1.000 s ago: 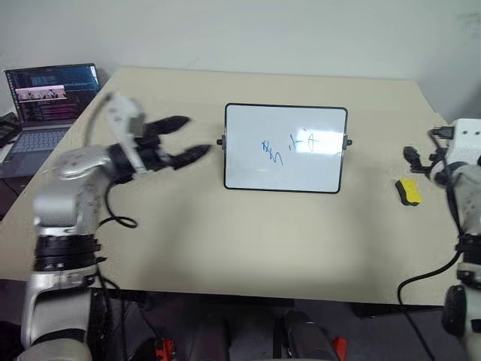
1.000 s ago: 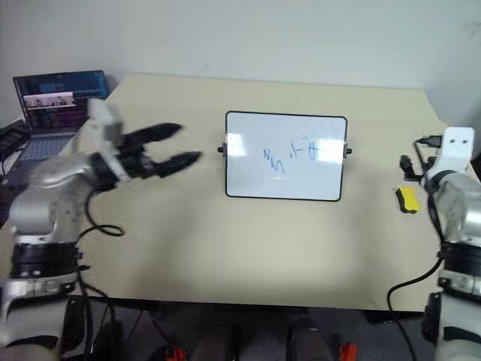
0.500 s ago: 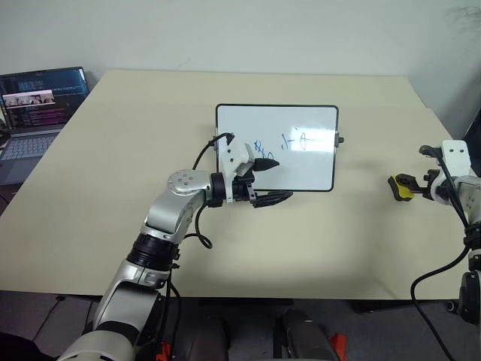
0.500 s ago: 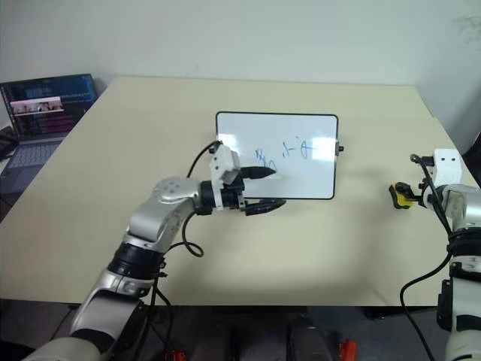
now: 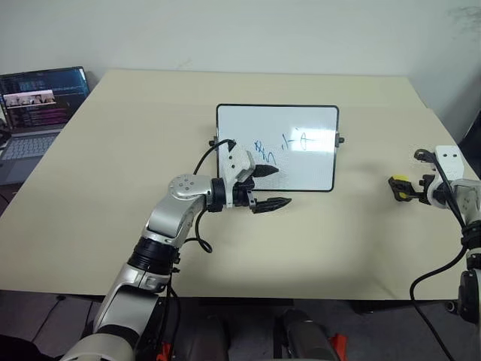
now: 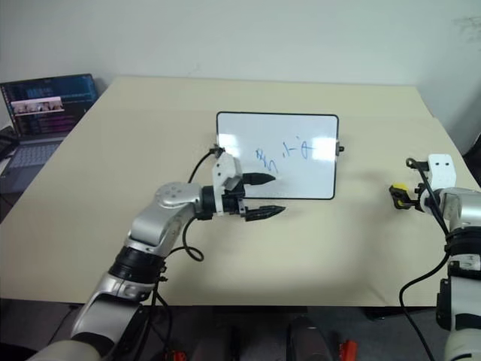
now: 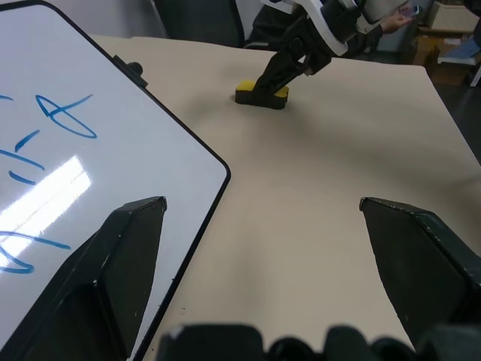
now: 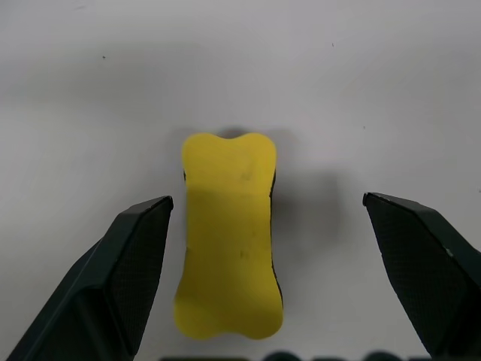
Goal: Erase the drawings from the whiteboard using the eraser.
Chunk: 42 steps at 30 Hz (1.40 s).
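Near the table's right edge, eraser between wide right fingers, left fingers wide over whiteboard corner.

Plain white wall, beige table, open laptop at its left edge

A wide beige table with a plain, bare top carries two things. A small whiteboard with a thin black frame stands near the middle, toward the far side, with a few blue drawings on its white surface. A small yellow eraser with a dark underside lies flat on the table near the right edge, well apart from the board.
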Motion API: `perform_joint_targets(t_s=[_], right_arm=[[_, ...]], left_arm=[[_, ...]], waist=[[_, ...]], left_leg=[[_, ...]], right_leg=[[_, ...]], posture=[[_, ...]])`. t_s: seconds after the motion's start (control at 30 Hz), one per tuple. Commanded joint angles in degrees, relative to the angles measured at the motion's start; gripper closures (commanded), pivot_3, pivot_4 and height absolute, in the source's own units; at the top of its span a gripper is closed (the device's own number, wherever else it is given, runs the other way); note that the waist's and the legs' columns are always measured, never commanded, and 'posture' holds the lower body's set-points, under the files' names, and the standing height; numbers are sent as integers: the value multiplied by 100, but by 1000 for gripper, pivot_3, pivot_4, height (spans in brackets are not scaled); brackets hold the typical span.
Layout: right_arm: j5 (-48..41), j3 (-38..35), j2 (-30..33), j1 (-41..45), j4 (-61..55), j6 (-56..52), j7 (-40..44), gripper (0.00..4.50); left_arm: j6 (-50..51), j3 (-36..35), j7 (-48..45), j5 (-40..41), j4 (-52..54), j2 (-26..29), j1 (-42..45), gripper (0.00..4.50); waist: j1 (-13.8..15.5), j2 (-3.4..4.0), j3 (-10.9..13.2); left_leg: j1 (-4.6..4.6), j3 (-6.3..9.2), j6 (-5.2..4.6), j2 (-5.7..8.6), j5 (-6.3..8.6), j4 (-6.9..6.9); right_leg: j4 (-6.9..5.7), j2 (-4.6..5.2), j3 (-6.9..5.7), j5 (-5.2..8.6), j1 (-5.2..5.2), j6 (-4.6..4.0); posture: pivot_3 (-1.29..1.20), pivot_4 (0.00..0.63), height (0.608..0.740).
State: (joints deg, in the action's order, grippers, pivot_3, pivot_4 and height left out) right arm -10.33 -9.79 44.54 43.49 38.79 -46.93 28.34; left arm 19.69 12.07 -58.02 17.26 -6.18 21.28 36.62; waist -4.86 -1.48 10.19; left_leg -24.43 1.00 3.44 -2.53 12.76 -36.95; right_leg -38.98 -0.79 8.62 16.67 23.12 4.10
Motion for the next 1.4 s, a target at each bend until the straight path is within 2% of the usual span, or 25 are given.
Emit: perform_joint_targets(t_s=[0.03,0.27,0.3,0.5,0.7,0.77,0.87,1.0,1.17,1.27,1.33,1.4], right_arm=[[21,-46,8,179,63,103,11,639],[5,-74,-55,214,99,114,41,3224],[3,-74,-62,211,93,110,44,3443],[-8,-79,-72,193,23,100,49,3483],[-68,-141,-26,82,-546,-131,3,3488],[-145,-219,0,2,-1038,-377,-15,3488],[-326,-391,41,-162,-2659,-1166,-182,3488],[-568,-559,-135,-6,-4022,-1948,-459,3493],[-787,96,-819,1061,-4845,-2288,-636,3503],[-680,617,-1250,1473,-4846,-2127,-682,3503],[-440,1354,-1749,1805,-4738,-1701,-714,3503],[-319,1756,-2235,1952,-4579,-1412,-787,3503]], left_arm=[[-10,-20,1,-9,265,20,33,0],[34,-54,0,-35,318,64,6,0],[41,-56,-1,-31,325,69,4,0],[66,-95,-13,-34,300,102,43,0],[54,-183,-54,-48,255,288,81,0],[76,-357,-21,15,225,420,93,0],[107,-898,16,85,49,951,80,0],[154,-1280,-61,150,-54,1488,-109,0],[-13,-1516,-4,-99,-345,2061,-464,0],[2,-1537,65,-76,-362,2036,-478,0],[50,-1539,118,-19,-351,1928,-496,0],[44,-1493,179,-51,-349,1861,-531,0]], waist=[[7,0,0],[8,0,0],[8,0,0],[7,0,0],[3,0,0],[4,1,0],[-11,4,2],[-11,10,2],[-35,14,3],[-14,13,2],[12,13,2],[10,13,2]], left_leg=[[0,1,0,0,0,0],[0,1,0,0,0,0],[0,1,0,0,0,0],[0,1,0,0,0,0],[0,1,0,0,0,0],[0,3,0,0,0,0],[-1,6,0,-2,0,1],[-1,17,-1,-4,1,3],[-2,18,-1,-4,1,2],[-5,24,-1,-7,1,2],[-15,32,0,-7,1,2],[-23,32,0,-7,1,1]], right_leg=[[0,0,-1,0,0,0],[0,0,-1,0,-1,0],[0,0,-1,0,-1,0],[0,0,-2,0,-1,0],[0,0,-1,0,-1,0],[0,0,-2,0,-1,0],[-3,-1,-3,0,3,0],[-5,-5,-9,2,5,-3],[-6,-2,-14,3,5,-3],[-7,-4,-26,6,8,-9],[-1,0,-40,7,9,-10],[-2,1,-41,7,16,-11]], posture=[[0,150,740],[0,150,740],[0,150,740],[0,150,740],[0,150,740],[0,150,740],[0,150,740],[0,150,740],[0,150,740],[0,150,740],[0,150,740],[0,150,740]])
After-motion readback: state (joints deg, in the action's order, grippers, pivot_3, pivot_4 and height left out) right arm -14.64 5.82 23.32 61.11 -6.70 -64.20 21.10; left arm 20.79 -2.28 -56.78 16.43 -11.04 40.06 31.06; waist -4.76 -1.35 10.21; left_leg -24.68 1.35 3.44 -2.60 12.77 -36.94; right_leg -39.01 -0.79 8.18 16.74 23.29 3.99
